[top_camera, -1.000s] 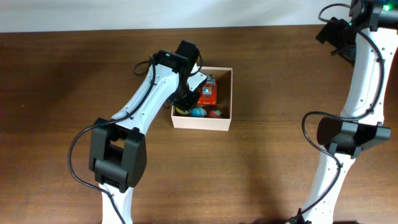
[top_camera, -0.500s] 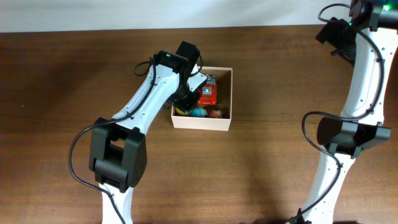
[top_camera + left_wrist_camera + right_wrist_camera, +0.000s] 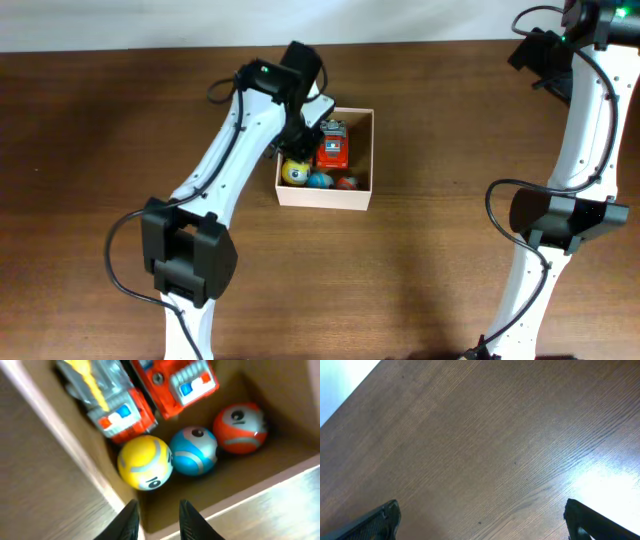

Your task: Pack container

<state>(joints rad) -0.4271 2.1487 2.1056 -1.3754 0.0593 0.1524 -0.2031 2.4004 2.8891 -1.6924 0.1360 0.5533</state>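
Raised since the earlier frame, the left pincer (image 3: 157, 512) is seen narrowly parted and empty; just ahead of it a yellow striped ball (image 3: 145, 462) lies uncovered inside the square cream-white cardboard container (image 3: 322, 196) directly beneath.

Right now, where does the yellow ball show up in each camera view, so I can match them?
Overhead: the yellow ball lies in the lower-left corner of the container.
Left wrist: the yellow ball is left of centre, just above the left pincer.
Right wrist: not in it; only tabletop.
Shared landmark: the blue ball right beside it, with the orange-red ball beyond.
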